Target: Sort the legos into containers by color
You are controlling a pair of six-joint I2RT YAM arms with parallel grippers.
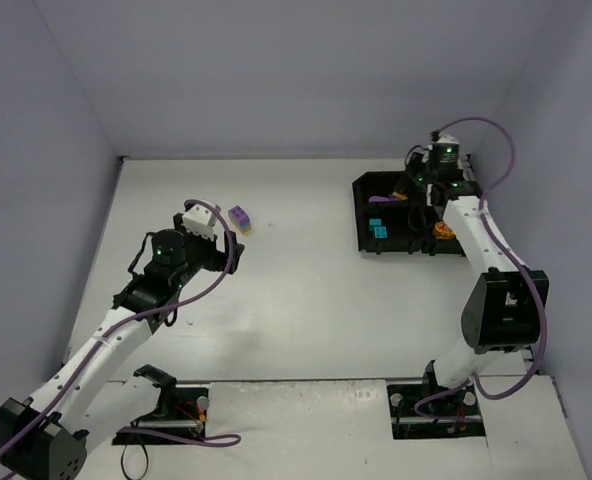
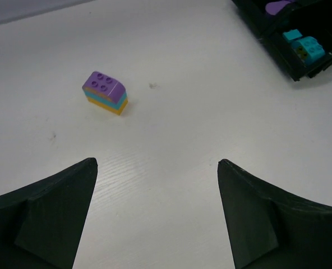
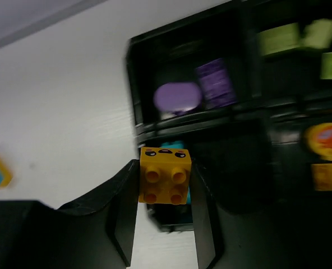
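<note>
Pale lilac walls close in a white tabletop (image 1: 306, 290), with a black four-compartment tray (image 1: 360, 210) at its far right. The right pincer (image 3: 164, 180) is clamped on an orange brick (image 3: 165, 168) with a printed face, its fingers pressing the two flat side walls and the studs facing the wrist camera. It hangs above the tray, but I cannot tell over which compartment. Purple pieces (image 3: 177, 96) lie in the tray's far left compartment, lime green ones (image 3: 281, 38) in the far right, orange ones (image 3: 326, 137) in the near right and cyan bricks (image 2: 303, 47) in the near left.

Out on the open surface, well apart from the tray, stands a stack of three bricks (image 2: 105, 94): purple on top, cyan in the middle, orange below. The left pincer (image 2: 156, 168) hovers near it, fingers spread wide and empty.

These bricks look light, rigid and smooth, so they are probably slippery. The flat opposite sides seem the best place to grip, not the studs or the rounded edge. The stack is likely locked by its studs and may need both arms to pull apart.
</note>
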